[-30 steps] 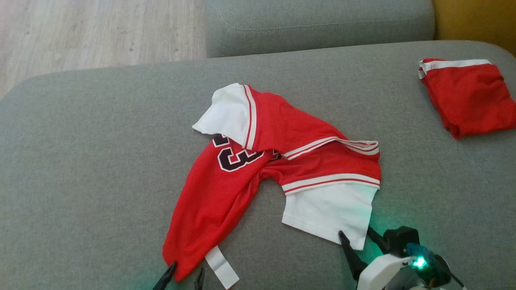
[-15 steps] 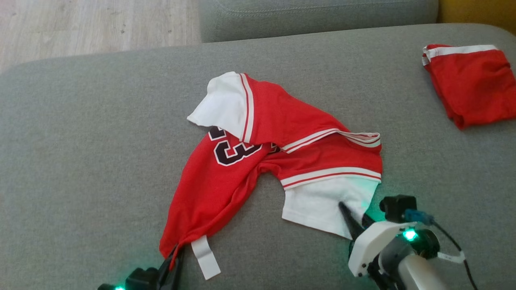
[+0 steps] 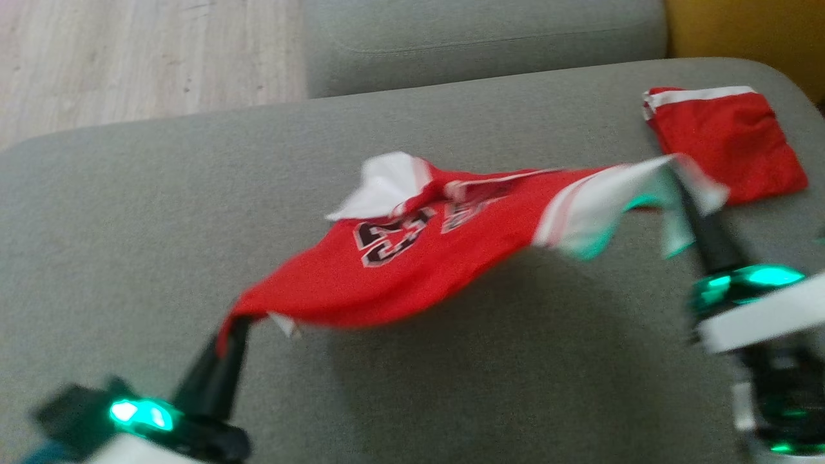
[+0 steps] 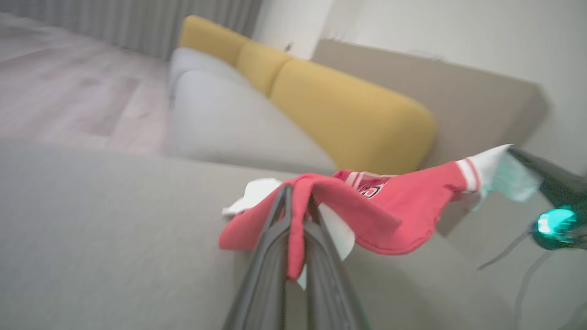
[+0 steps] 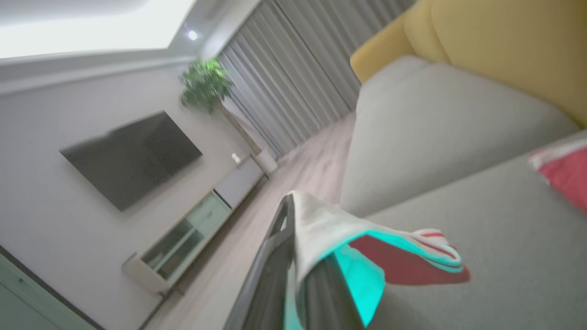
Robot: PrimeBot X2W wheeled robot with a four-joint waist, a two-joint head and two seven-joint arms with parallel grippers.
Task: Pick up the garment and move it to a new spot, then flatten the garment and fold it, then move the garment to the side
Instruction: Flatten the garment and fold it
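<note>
Left claw (image 3: 231,323) and right claw (image 3: 680,177) grip garment (image 3: 412,274) ends.

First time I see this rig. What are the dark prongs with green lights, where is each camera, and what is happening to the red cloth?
Those are a two-armed robot's grippers. One picture looks down from its head; the other two look along each gripper's fingers. The left gripper is shut on the red hem of the jersey, the right gripper on its white edge, so it hangs stretched between them above the grey sofa cushion. A folded red garment lies far right.
</note>
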